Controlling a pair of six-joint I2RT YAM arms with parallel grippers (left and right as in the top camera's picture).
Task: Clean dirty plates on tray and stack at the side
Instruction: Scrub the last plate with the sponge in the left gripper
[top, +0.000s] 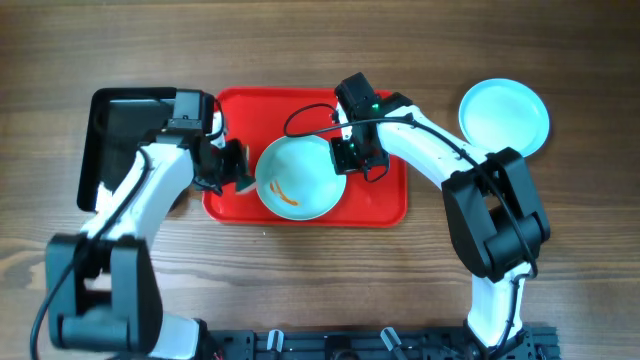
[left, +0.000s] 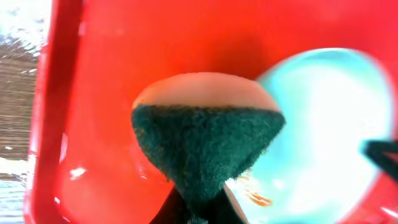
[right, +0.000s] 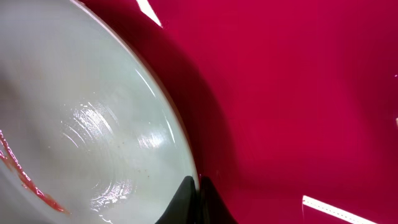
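- on tray: smeared plate, orange streaks inside
- right gripper: jaws nearly closed, pinching smeared plate's right rim
- left gripper: jaws clamped on sponge, at plate's left edge; contact unclear
- second plate: on table, right of tray
- black tray: left of tray
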